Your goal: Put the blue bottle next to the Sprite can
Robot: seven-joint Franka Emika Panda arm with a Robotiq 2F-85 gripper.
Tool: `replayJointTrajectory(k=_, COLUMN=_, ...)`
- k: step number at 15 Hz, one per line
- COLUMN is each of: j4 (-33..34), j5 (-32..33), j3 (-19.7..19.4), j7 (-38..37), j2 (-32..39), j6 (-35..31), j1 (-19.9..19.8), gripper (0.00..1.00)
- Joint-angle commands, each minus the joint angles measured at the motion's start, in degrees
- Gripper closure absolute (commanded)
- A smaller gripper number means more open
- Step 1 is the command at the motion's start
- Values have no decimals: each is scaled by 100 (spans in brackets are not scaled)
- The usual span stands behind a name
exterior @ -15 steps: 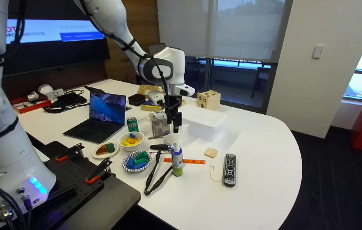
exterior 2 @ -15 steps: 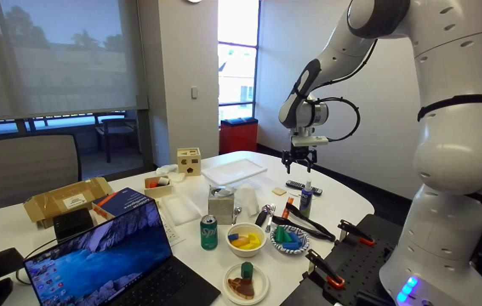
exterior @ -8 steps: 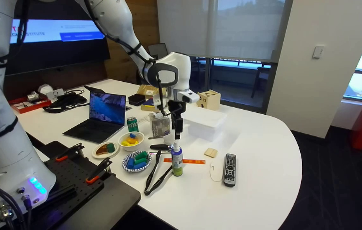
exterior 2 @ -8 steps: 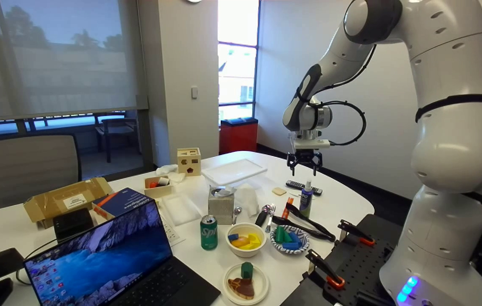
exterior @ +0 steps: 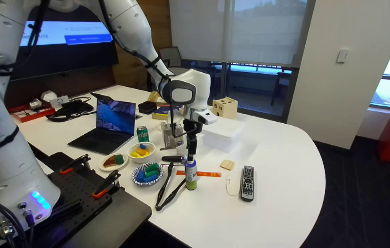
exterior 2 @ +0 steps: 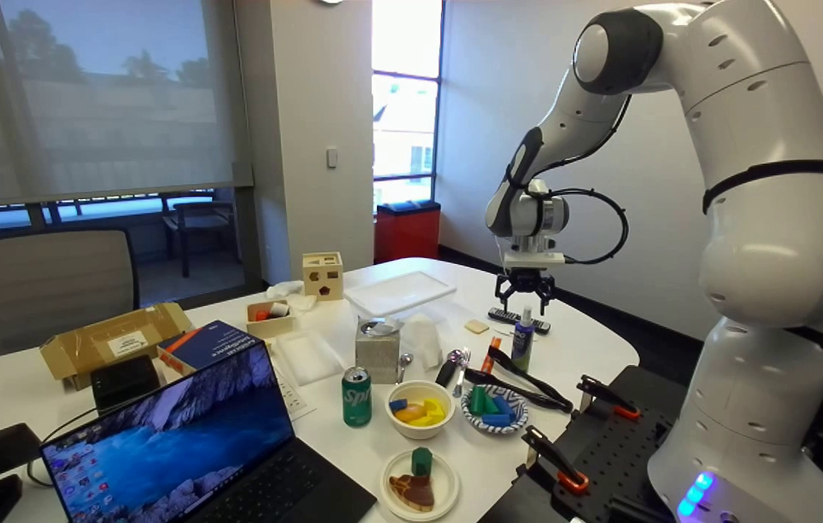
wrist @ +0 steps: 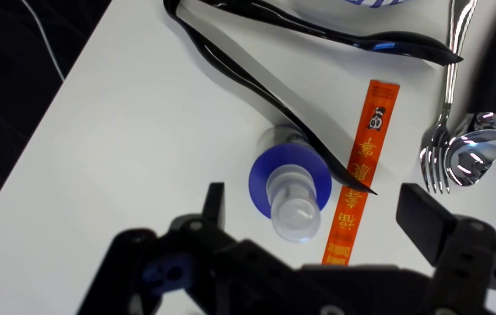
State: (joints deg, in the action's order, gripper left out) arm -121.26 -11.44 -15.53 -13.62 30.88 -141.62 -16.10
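Hovering near one bottle: two fingers

Toward the robot-side edge of the table, the bottle is stood upright beside one arm of the tongs, whose tip is laid over a chopstick packet. The gripper is held above the table, near the bottle's top. In an exterior view, the Sprite can is placed well apart from the bottle, to its left and farther back, between laptop and tissue box and behind a bowl. Blocks are gathered in a dish between bowl and tongs. A remote is laid toward the rounded end; at the window-side edge, a sorter box is stationed behind a bin.
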Motion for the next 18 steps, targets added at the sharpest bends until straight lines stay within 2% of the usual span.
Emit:
replayJointTrajectory(k=1, j4=232, j5=-192, j3=99, j7=12, j2=231, j6=20, j1=-162, gripper=0)
replayJointTrajectory(k=10, j4=440, j5=-399, j3=167, j7=39, j2=558, j6=48, j1=-302, gripper=0)
replayJointTrajectory(k=11, j4=457, j5=-420, j3=179, j7=50, j2=581, j6=43, j1=-325, gripper=25)
replayJointTrajectory(k=12, j4=461, j5=-438, j3=191, j7=59, j2=584, j6=40, j1=-341, gripper=26)
replayJointTrajectory(k=17, j4=493, j5=-480, j3=217, j7=90, j2=582, j6=95, j1=-367, gripper=66)
replayJointTrajectory(k=18, j4=494, j5=-480, j3=216, j7=91, j2=567, j6=117, j1=-372, gripper=69)
